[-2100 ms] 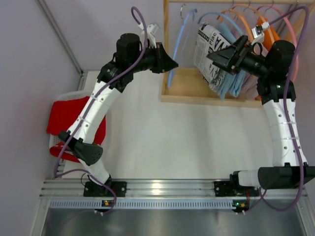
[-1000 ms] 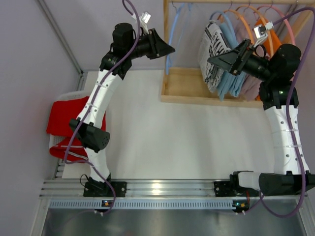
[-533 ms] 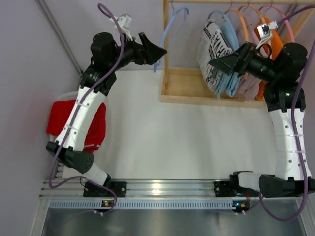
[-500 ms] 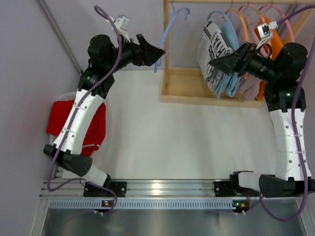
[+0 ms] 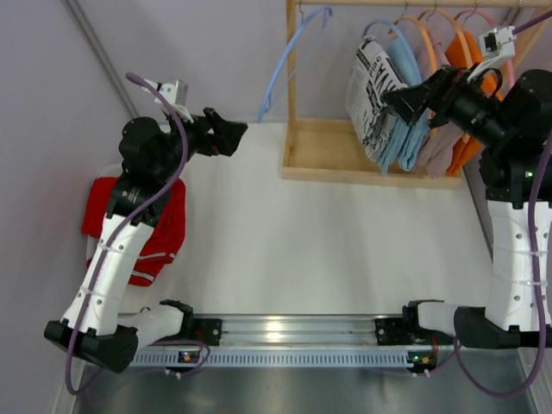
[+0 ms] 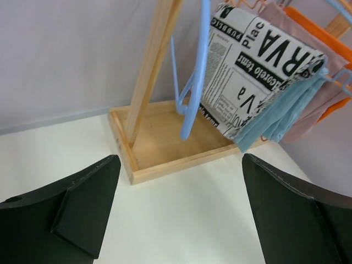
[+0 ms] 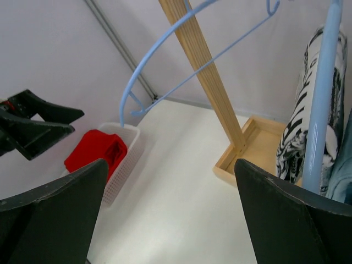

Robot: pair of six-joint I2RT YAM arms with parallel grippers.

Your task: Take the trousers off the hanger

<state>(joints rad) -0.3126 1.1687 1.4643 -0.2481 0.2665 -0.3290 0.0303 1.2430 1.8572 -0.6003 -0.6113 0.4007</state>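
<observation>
Open tabletop (image 6: 181, 220), bare blue hanger (image 6: 200, 60) and wooden post (image 6: 155, 55) beside printed trousers (image 6: 253, 71)

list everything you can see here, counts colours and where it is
red trousers: 1, red, in the basket at the table's left edge
basket: 1, white
printed trousers: 1, white with black print, hanging on the rack
light blue trousers: 1, light blue, hanging next to the printed pair
mauve trousers: 1, dusty mauve, hanging next
orange trousers: 1, orange, hanging furthest right
empty hanger: 1, blue, left end of the rack
other hangers: count unclear, blue, orange, pink, carrying the hung trousers
rack: 1, wood, back right of the table
table: 1, white
left gripper: black, open, back left, holding nothing
right gripper: black, open, by the printed trousers
</observation>
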